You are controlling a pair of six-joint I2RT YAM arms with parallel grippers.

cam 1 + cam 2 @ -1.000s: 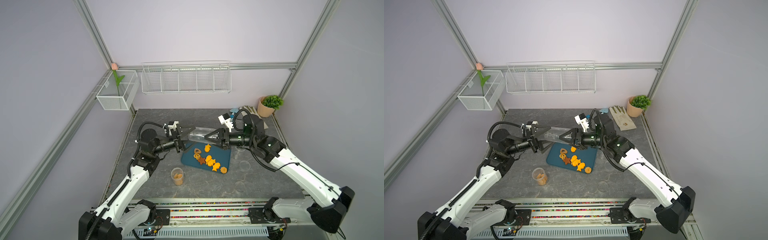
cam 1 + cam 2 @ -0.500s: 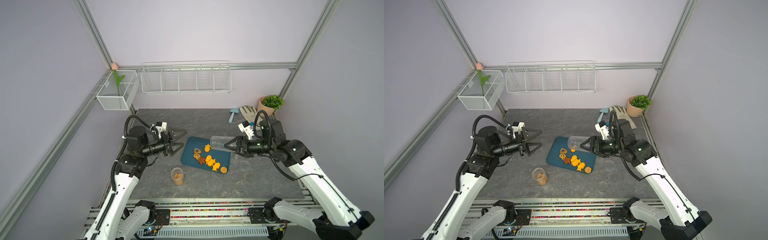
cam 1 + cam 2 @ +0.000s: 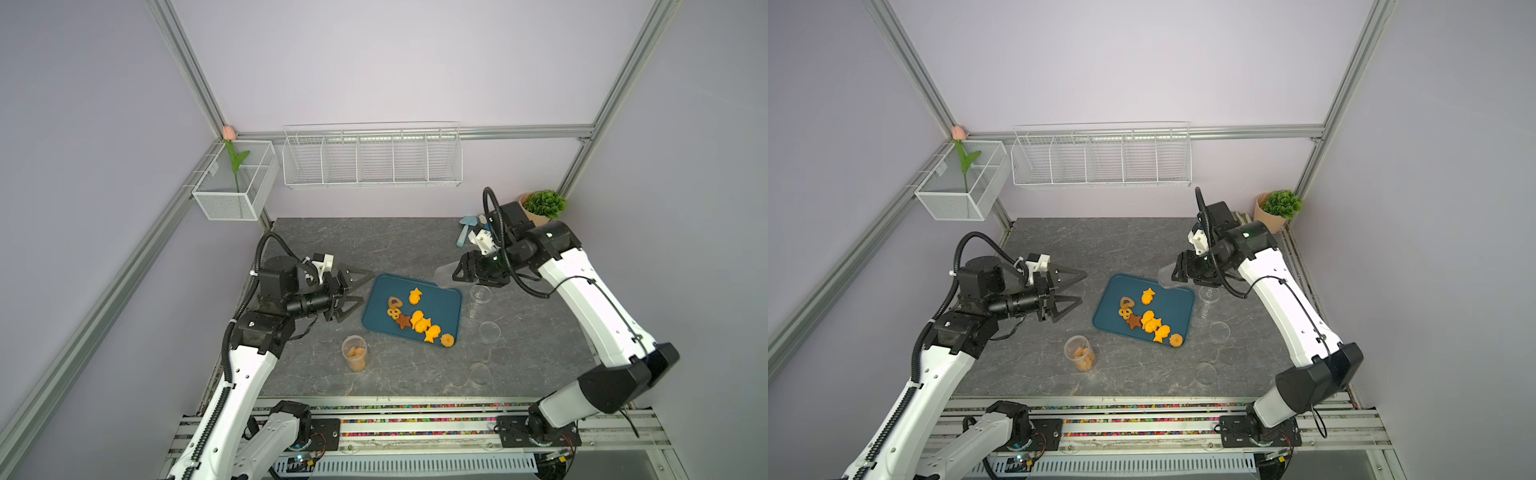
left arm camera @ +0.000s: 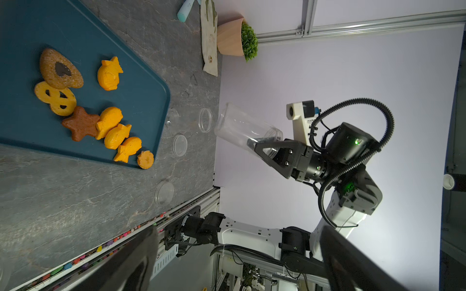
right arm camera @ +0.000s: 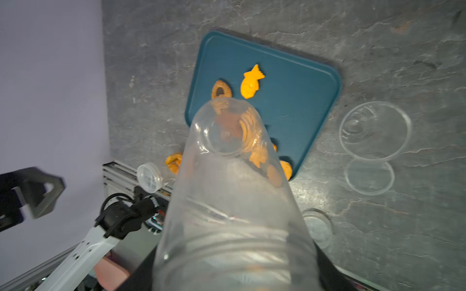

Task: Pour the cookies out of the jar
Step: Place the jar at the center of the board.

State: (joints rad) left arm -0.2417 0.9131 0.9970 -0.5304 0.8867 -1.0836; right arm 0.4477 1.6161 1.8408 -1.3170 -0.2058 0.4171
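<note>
orange, tan and brown toy cookies (image 3: 415, 318) lie on the teal rectangular tray (image 3: 451, 299), so pour looks done; clear plastic jar (image 4: 242, 126), empty, clamped at threaded neck in right gripper (image 4: 262, 143), aloft near tray's far corner; left gripper (image 3: 368, 286) gapes empty beside tray

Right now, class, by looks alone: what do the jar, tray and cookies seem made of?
The jar is probably clear glossy plastic: you see straight through it. The tray seems smooth teal plastic, with a rounded moulded rim. The cookies look like matte moulded toys, even orange and brown with crisp edges; the exact material is unclear.
</note>
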